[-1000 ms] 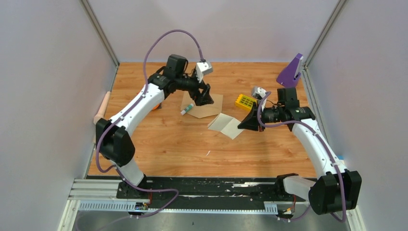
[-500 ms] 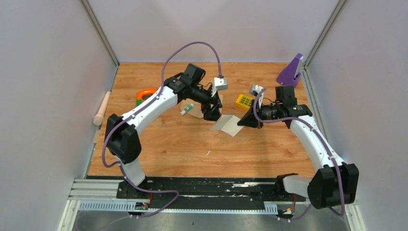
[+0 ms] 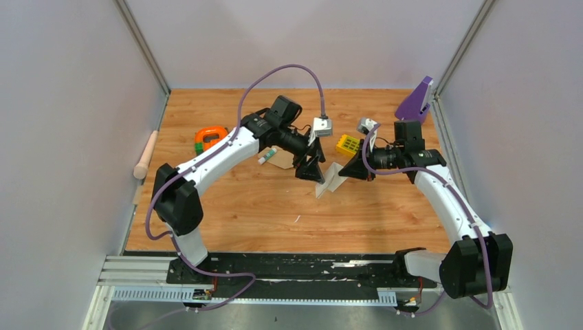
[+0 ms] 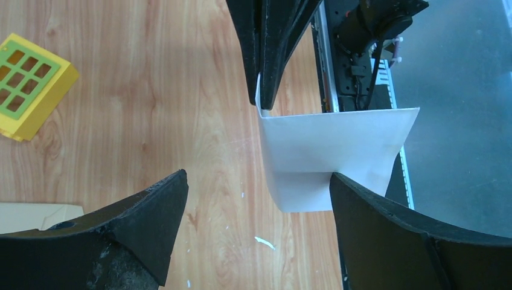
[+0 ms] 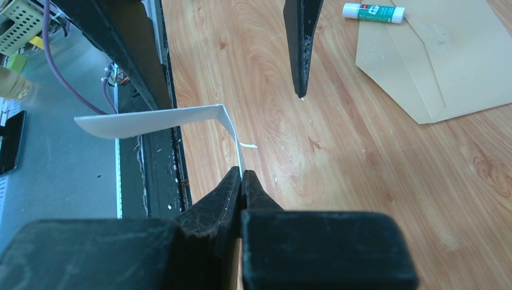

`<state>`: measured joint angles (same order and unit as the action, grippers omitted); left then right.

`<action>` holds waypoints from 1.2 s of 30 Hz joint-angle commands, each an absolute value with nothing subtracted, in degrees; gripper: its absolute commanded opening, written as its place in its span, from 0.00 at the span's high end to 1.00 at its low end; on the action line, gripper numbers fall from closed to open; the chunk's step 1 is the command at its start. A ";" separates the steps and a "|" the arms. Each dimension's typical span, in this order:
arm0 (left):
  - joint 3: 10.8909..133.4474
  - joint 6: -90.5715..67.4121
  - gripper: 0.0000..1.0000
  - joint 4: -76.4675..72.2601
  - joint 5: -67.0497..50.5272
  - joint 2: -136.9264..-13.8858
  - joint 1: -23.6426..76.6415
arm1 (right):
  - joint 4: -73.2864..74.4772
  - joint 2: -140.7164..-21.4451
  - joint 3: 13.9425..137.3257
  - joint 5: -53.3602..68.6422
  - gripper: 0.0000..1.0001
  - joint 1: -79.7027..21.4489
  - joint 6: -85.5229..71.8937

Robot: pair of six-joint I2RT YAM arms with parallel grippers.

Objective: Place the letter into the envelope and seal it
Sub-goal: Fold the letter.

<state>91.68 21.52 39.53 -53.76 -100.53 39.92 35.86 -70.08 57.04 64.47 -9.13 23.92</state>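
Letter [image 4: 326, 157] held up in my right claw [image 5: 241, 176], not yet in the envelope [image 5: 435, 66].

My right claw is clenched on one edge of the white sheet and holds it off the table. The sheet is bent into an L, with the crease just ahead of that claw's tips. My left claw [image 4: 256, 181] faces it, spread wide and gripping nothing, with the sheet's free end sticking out past one of its fingers. The tan envelope lies flat on the table past my left claw. Inserting and sealing are both left to do.
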 commanded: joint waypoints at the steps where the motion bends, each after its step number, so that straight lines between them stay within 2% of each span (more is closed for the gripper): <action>1: 93.21 21.26 0.05 38.49 -55.02 -101.25 40.85 | 33.47 -68.66 56.47 67.67 1.00 -9.02 24.24; 8: 94.42 19.66 0.16 37.75 -55.31 -102.31 40.93 | 33.59 -68.28 55.74 69.10 1.00 -9.48 25.15; 13: 94.53 19.03 0.39 37.43 -55.77 -102.79 40.91 | 33.73 -68.12 55.71 69.99 1.00 -9.64 25.14; 23: 96.04 17.30 0.42 37.07 -57.85 -102.89 40.87 | 34.51 -69.45 55.28 68.09 1.00 -11.38 26.75; 28: 96.11 17.75 0.59 37.32 -58.05 -102.79 40.87 | 34.54 -69.79 55.46 67.71 1.00 -11.35 26.71; 30: 96.03 17.83 0.64 37.55 -58.28 -102.80 40.87 | 34.50 -69.92 55.46 67.32 1.00 -11.53 26.88; 36: 96.51 18.05 0.61 38.29 -59.93 -103.16 40.93 | 34.42 -70.75 55.56 66.18 1.00 -12.17 26.87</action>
<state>93.51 18.20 38.46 -57.28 -102.67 40.75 35.27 -70.39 55.16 65.73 -11.40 25.61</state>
